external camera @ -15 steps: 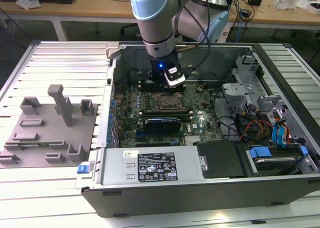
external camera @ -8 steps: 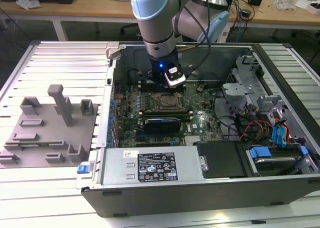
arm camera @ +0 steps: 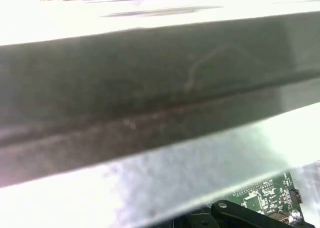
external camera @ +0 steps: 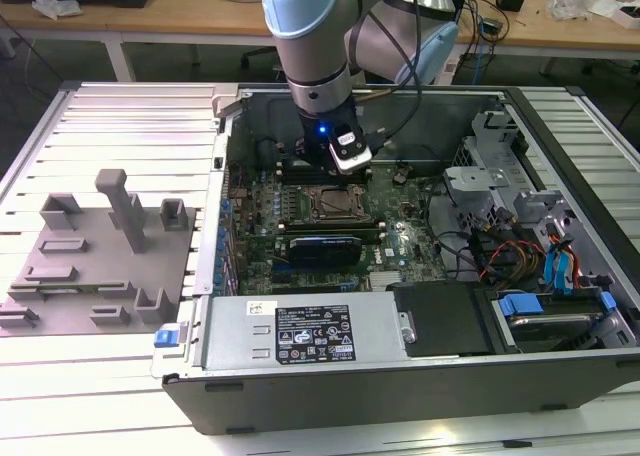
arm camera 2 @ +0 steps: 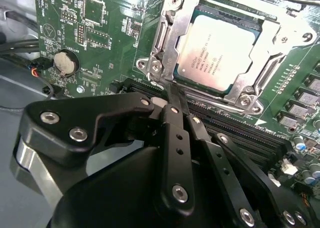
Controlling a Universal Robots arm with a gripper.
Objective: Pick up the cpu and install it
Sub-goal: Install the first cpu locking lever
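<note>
One cpu (arm camera 2: pixel 220 53) is sitting in the motherboard socket (arm camera 2: pixel 165 48) in the second wrist view, silvery top facing up, lying flat inside the metal retention frame. In the exterior view the socket (external camera: pixel 335 204) is lying just below the arm's wrist inside the open computer case (external camera: pixel 300 381).

The gripper (arm camera 2: pixel 172 95) is hovering just beside the socket's near edge, fingers pressed together and pinching nothing, tips apart from the chip.

Risks, as I'm judging it:
- Closed tips are sitting close to the frame edge and the memory slots (arm camera 2: pixel 240 138); any sideways drift could be scraping the board or catching the frame.
- If the chip isn't fully seated, pressure on one corner could be bending socket pins. Can't tell the seating depth from here.
- Can't tell whether the frame is latched.

Orientation: the chip is near-square, so no real long axis; its edges are running parallel to the socket frame, with the print lines running parallel to one pair of edges.
</note>
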